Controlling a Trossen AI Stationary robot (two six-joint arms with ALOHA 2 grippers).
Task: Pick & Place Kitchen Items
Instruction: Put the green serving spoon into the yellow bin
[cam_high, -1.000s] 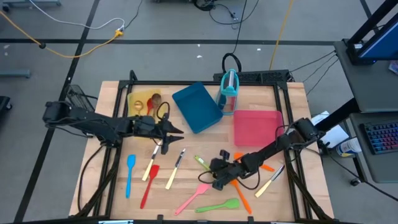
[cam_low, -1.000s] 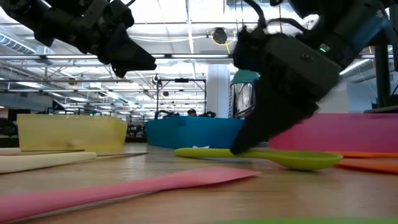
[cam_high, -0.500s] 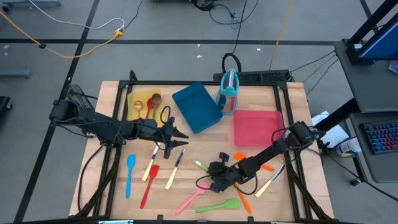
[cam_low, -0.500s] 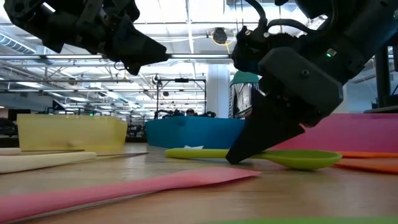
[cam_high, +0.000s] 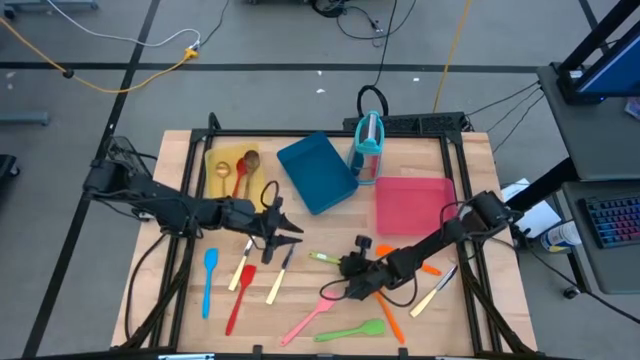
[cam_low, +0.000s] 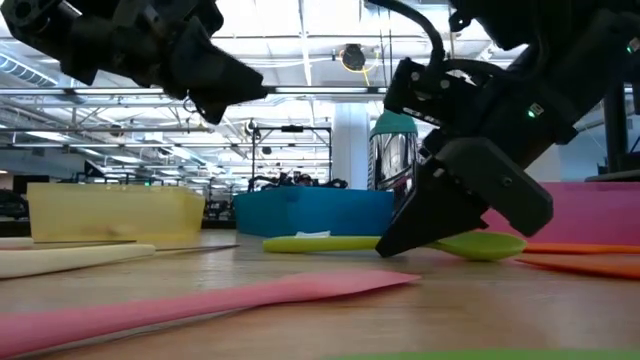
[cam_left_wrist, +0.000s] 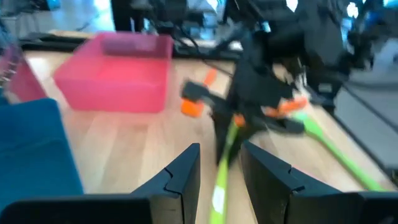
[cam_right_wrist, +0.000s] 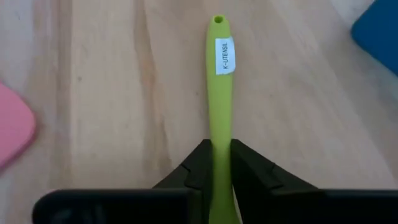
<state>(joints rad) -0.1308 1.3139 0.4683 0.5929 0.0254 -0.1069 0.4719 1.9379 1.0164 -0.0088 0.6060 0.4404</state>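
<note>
With the right tool (cam_right_wrist: 221, 163) pinched on the lime spoon's (cam_right_wrist: 220, 93) handle, low over the bench (cam_high: 300, 300) centre, lift it level and clear of neighbouring utensils, while the left tool (cam_high: 283, 228) hovers half open nearby.

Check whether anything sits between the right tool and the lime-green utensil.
Nothing visible does: the right tool already has its fingers closed on the lime-green utensil, one on each side of the handle, with bare wooden table around it.
</note>
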